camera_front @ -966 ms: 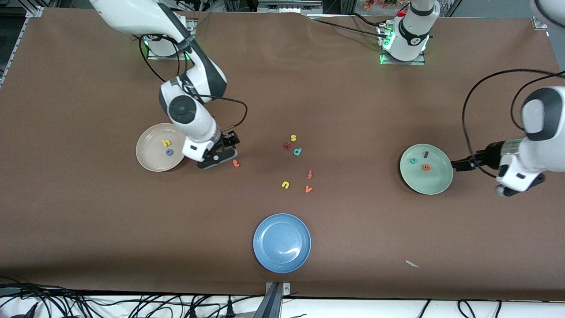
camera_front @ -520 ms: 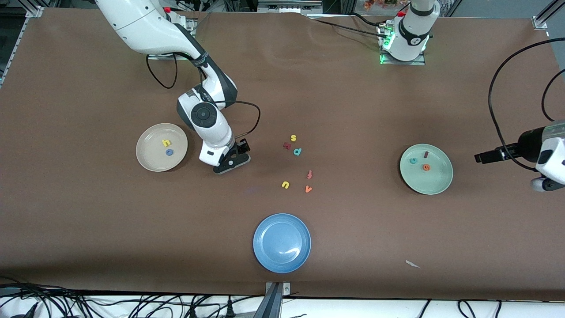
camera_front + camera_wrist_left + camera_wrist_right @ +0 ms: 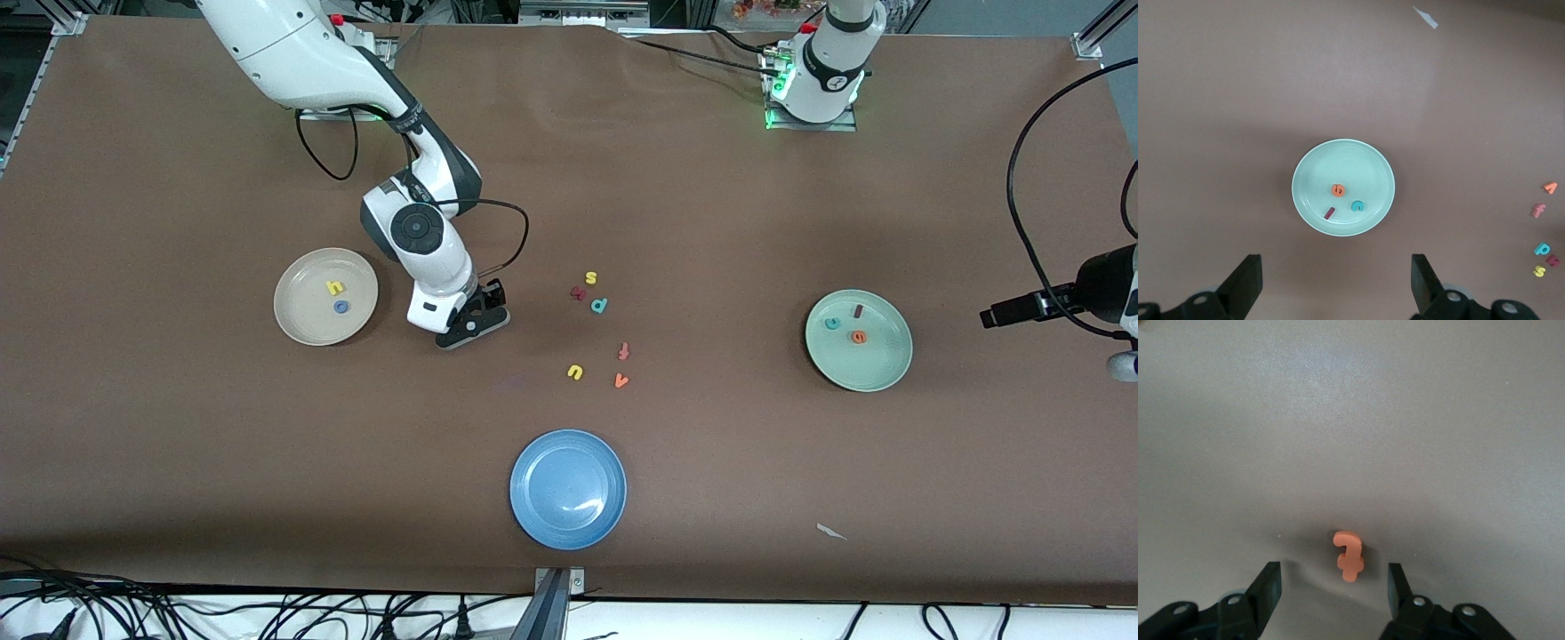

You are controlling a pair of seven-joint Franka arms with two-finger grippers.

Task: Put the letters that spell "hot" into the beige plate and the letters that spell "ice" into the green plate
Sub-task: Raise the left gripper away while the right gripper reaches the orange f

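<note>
The right gripper [image 3: 1331,587] has its two black fingers [image 3: 1268,587] apart, one on each side of the little orange t [image 3: 1349,555]. They are not touching it yet, so it holds nothing. The t lies flat on the brown table [image 3: 178,444], just beside the beige plate [image 3: 298,324], toward the middle of the table. From the front the gripper [image 3: 471,327] covers the t, so I can't see it there.

In the beige plate sit the yellow h [image 3: 334,287] and the blue o [image 3: 340,307]. So "hot" only needs its t.

Well away from the beige plate, toward the left arm's end of the table, is the green plate [image 3: 880,373]. It has the teal c [image 3: 832,324], the dark i [image 3: 859,311] and the orange e [image 3: 859,337] in it. I think "ice" is done.

The left gripper [image 3: 1335,287] hangs high up near the green plate, fingers wide apart and empty. That arm is still moving up and back, away from the plate.

Next, I think the right fingers need to squeeze the t softly, lift it, carry it over the beige plate and let go. The t is tiny and thin, so it could slip out.
</note>
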